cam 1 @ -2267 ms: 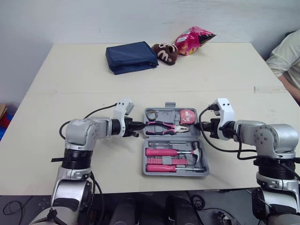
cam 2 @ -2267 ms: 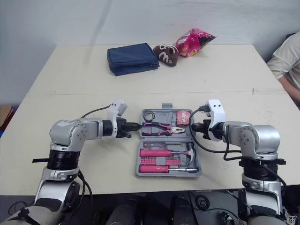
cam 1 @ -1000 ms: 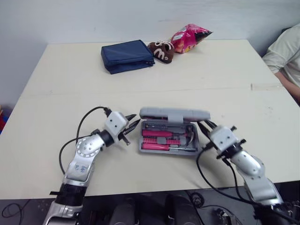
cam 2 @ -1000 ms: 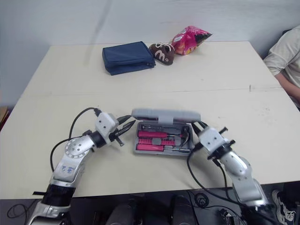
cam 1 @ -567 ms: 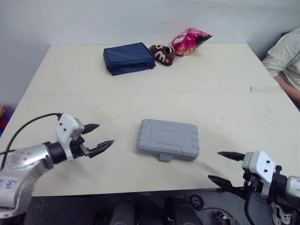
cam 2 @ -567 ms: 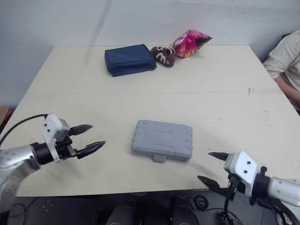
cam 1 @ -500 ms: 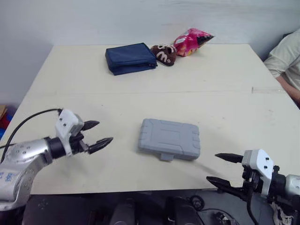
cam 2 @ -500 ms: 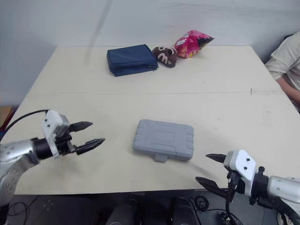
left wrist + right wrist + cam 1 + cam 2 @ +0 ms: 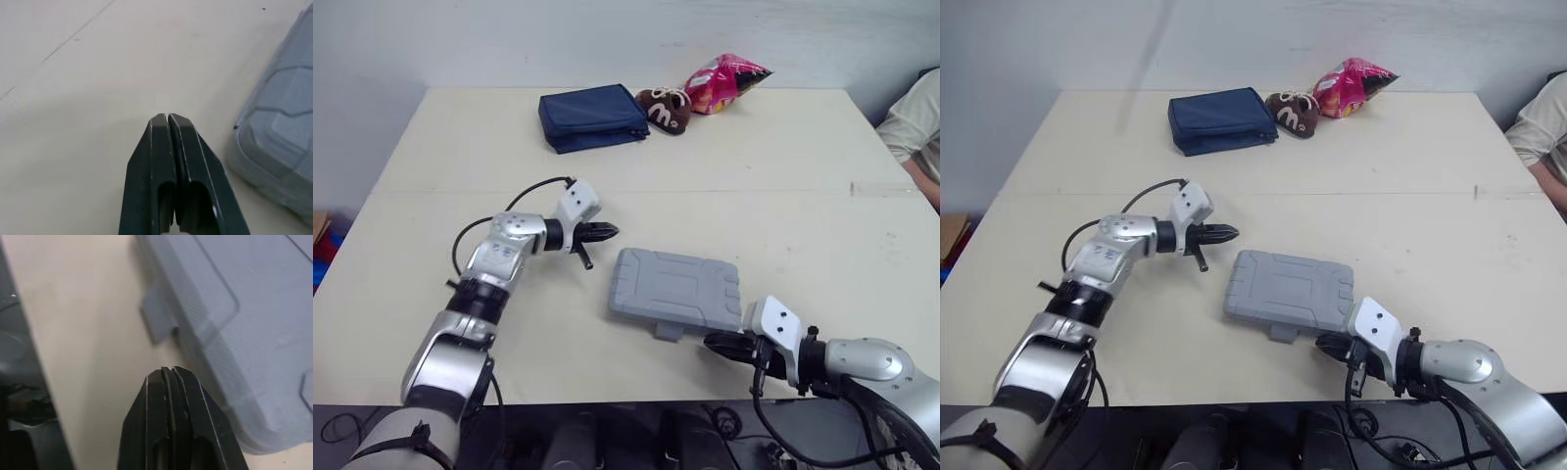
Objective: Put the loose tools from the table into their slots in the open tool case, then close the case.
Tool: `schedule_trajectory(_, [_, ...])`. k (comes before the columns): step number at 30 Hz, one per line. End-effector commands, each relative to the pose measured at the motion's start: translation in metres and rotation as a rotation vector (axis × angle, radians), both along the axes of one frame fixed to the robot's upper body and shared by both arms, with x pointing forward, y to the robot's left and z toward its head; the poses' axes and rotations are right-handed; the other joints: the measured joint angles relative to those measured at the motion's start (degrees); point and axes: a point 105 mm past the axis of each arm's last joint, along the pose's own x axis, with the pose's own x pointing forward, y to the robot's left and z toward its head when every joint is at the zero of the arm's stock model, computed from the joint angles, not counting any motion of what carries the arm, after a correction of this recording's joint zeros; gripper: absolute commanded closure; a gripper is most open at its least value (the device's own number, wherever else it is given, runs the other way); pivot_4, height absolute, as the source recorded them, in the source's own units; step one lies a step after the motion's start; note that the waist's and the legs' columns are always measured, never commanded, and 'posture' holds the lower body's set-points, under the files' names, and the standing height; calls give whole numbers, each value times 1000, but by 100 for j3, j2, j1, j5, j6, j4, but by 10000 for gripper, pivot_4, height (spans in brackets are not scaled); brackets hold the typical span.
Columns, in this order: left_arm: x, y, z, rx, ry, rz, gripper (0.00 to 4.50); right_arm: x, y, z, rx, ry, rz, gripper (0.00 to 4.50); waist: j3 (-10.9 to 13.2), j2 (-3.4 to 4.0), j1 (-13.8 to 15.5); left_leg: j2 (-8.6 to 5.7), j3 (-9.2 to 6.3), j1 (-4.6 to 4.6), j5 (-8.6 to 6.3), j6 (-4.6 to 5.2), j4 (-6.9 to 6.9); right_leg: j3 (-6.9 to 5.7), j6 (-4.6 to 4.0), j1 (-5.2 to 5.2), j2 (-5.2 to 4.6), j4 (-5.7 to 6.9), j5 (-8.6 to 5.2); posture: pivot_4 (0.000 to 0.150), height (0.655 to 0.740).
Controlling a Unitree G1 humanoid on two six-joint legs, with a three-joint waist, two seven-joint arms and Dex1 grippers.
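Note:
The grey tool case lies closed and flat on the table, its handle tab toward the front edge. My left gripper is shut with nothing in it, its tips just off the case's far left corner and not touching it. My right gripper is shut and empty too, low by the case's front right edge, close to the handle tab. No loose tools lie on the table.
At the back of the table sit a folded navy pouch, a small brown shoe and a pink snack bag. A person's arm in a pale sleeve reaches in at the right edge. The table's front edge runs near my right gripper.
The case lid came down and the case is now closed. Both grippers, open and away from the case half a second ago, have shut and moved in beside it.

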Motion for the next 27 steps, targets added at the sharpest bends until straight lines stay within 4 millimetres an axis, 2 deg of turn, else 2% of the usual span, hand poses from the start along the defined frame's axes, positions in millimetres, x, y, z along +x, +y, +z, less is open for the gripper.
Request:
schedule_trajectory(1, [-2, -17, 1, 26, 2, -126, 44723, 14, -6, 5, -25, -72, -50, 45000, 1, -2, -25, -1, -2, 0, 1, 1, 0, -3, 0, 0, -1, 1, 0, 1500, 7338])
schedule_trajectory(3, [-9, -21, -8, 91, 19, -212, 44723, 26, -13, 9, -39, -112, -100, 45000, 1, -2, -57, -2, -3, -2, 3, 5, 2, -3, 3, 0, -4, 3, 2, 1500, 7338])
schedule_trajectory(5, [-25, -19, -17, 131, 60, -321, 44723, 39, -23, 14, -43, -153, -165, 45000, 1, -2, -87, -3, -2, 0, 6, 7, 3, -2, 5, 0, -7, 6, 3, 1500, 7338])
schedule_trajectory(7, [-44, -19, -16, 114, 84, -425, 44723, 52, -35, 18, -58, -190, -233, 45000, 1, -1, -123, 0, -1, 1, 7, 4, 3, 1, 5, -4, -11, 10, 3, 1500, 7338])
schedule_trajectory(9, [-51, -20, -13, 88, 88, -443, 44723, 57, -42, 18, -71, -202, -272, 45000, 1, -1, -118, 3, -3, 0, 8, 1, 1, 0, 2, -6, -16, 10, 1, 1500, 7338])
schedule_trajectory(12, [-52, -17, -4, 65, 53, -389, 44723, 48, -44, 21, -64, -184, -264, 45000, 2, -1, -74, 4, -10, -6, 10, -1, 2, -5, 1, -6, -16, 11, 1, 1500, 7338])
schedule_trajectory(15, [-51, -13, 15, 38, 29, -346, 44723, 34, -47, 29, -50, -161, -259, 45000, 2, 0, -50, -4, -28, -19, 16, 6, 8, -13, 2, -7, -19, 15, 1, 1500, 7338])
schedule_trajectory(19, [-66, -28, 33, 12, 16, -438, 44723, 20, -39, 36, 4, -114, -253, 45000, 2, 0, -56, -6, -32, -19, 16, 8, 11, -12, 7, -2, -23, 14, 4, 1500, 7338])
schedule_trajectory(22, [-70, -46, 28, 39, 13, -481, 44723, 18, -31, 32, 18, -89, -248, 45000, 2, 0, -51, -6, -44, -19, 16, 8, 11, -11, 6, 7, -22, 9, 4, 1500, 7338])
schedule_trajectory(25, [-61, -63, 9, 116, 17, -468, 44723, 23, -24, 21, 8, -65, -249, 45000, 2, 0, -54, -9, -45, -18, 16, 8, 11, -15, 6, 9, -19, 8, 4, 1500, 7338])
schedule_trajectory(27, [-57, -67, 3, 140, 32, -450, 44723, 25, -22, 18, 9, -52, -254, 45000, 2, 0, -55, -11, -42, -19, 17, 8, 11, -23, 6, 7, -17, 9, 4, 1500, 7338])
